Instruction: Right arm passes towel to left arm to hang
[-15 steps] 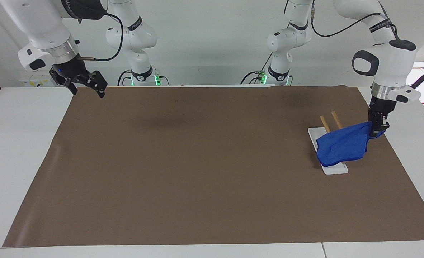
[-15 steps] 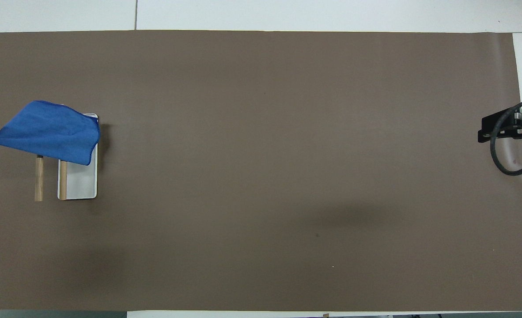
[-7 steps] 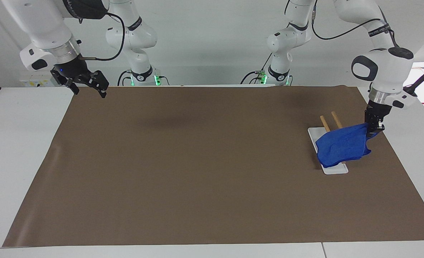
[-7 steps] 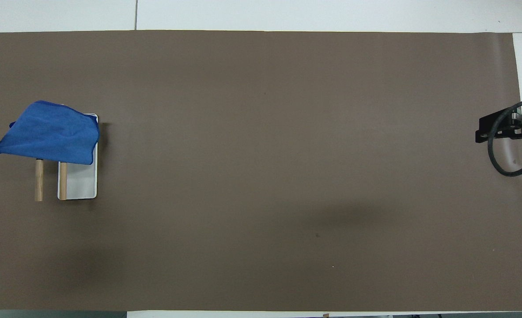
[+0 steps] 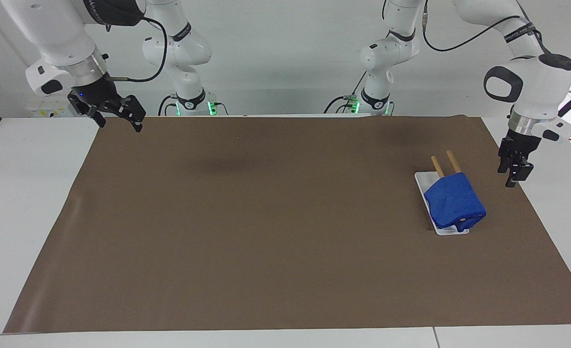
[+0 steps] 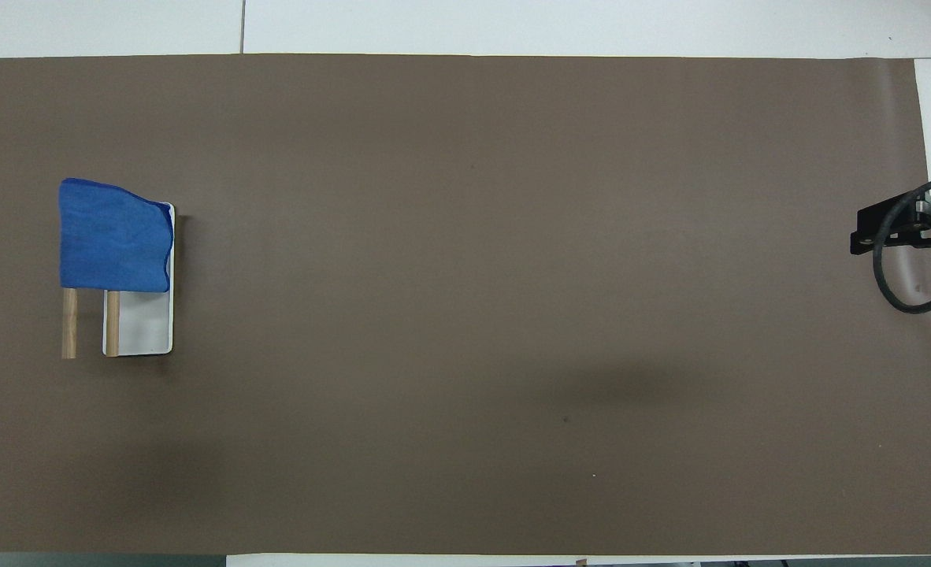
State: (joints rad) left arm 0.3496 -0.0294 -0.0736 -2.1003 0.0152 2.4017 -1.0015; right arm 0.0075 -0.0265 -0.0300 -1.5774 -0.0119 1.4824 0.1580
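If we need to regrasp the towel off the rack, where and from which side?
Probably the towel's loose hanging edge on the side toward the left claw, coming in from there. The towel drapes over both wooden rods; its top lies flat on them, so little to pinch.

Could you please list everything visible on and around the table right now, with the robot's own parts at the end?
towel: one, royal blue, draped over the two rods of the rack, released.
rods: two, light wood, level above the rack's base, their ends bare.
rack base: one, white, flat on the mat toward the left arm's end of the table.
mat: one, brown, covering most of the table.
table: one, white, showing around the mat.
left pincer: one, black, open, in the air beside the rack, apart from the towel.
right pincer: one, black, open, waiting over the mat's edge at the right arm's end.
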